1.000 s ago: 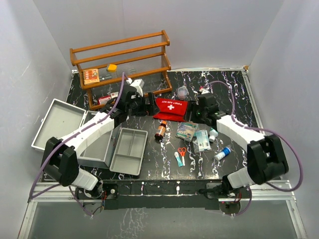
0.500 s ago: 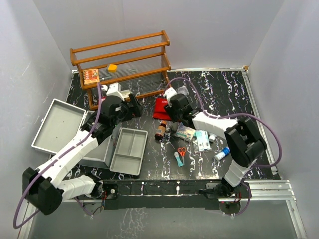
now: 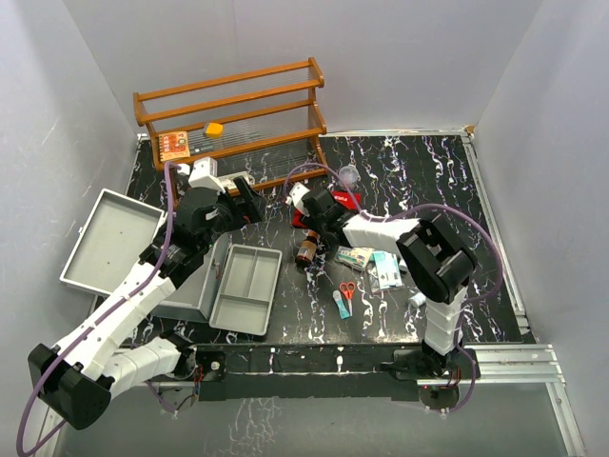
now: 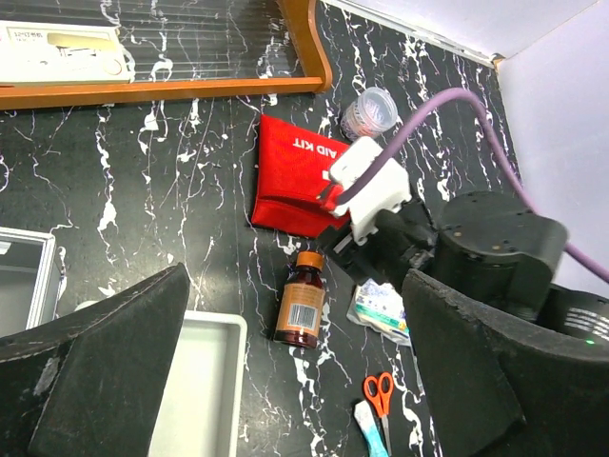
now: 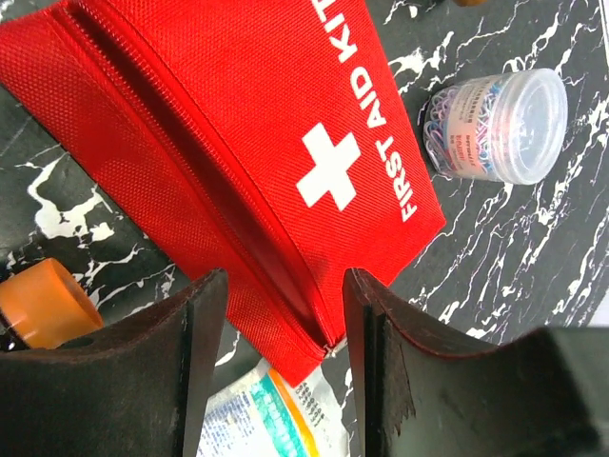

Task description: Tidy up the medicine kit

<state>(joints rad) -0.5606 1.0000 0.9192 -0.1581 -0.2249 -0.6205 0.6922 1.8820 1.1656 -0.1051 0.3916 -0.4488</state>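
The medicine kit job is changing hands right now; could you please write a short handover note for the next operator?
Left gripper: open, holding nothing, over the table.
Right gripper: straddling a corner of the red pouch; grip unconfirmed.
Medicine kit: lid open, at the table's left; grey tray beside it looks empty.
Done: nothing packed yet.
Left: pouch, brown bottle, scissors, packets and jar lie loose on the table.
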